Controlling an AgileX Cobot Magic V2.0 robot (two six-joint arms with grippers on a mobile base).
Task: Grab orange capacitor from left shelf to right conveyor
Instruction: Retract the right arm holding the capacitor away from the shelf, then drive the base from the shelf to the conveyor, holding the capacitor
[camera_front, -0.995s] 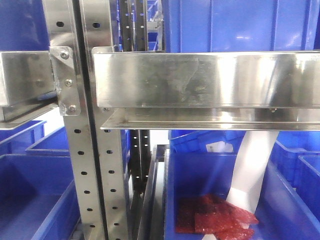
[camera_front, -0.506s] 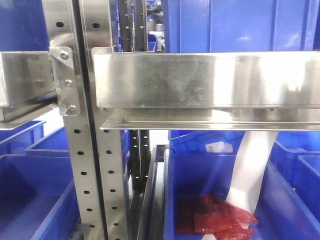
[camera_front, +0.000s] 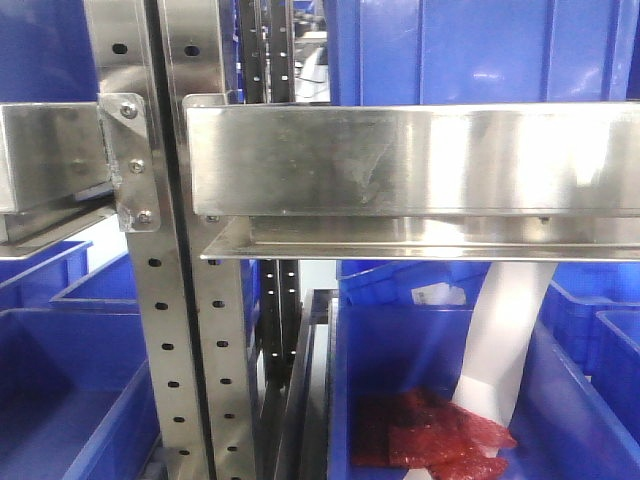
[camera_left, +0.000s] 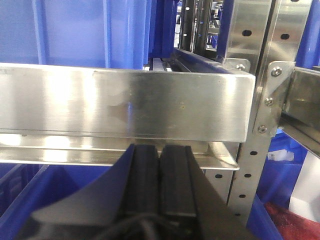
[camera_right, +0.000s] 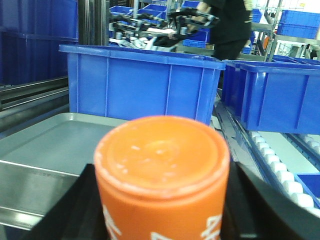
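The orange capacitor (camera_right: 162, 155) fills the lower middle of the right wrist view, flat end toward the camera and white print on its side. My right gripper (camera_right: 162, 210) is shut on it, a black finger against each side. It hangs above a silver metal tray (camera_right: 45, 145). The left shelf (camera_front: 400, 160) of shiny steel rails and perforated uprights fills the front view. My left gripper (camera_left: 160, 148) is shut with nothing in it, just in front of and below a shelf rail (camera_left: 125, 100). The right conveyor is at the right of the right wrist view.
Blue bins (camera_front: 90, 390) sit on the shelf levels. One bin (camera_front: 400, 350) holds red plastic bags (camera_front: 430, 435), with a white shape (camera_front: 505, 340) reaching down to them. Beyond the tray stand more blue bins (camera_right: 140, 82), the conveyor's white rollers and a person in black (camera_right: 230, 25).
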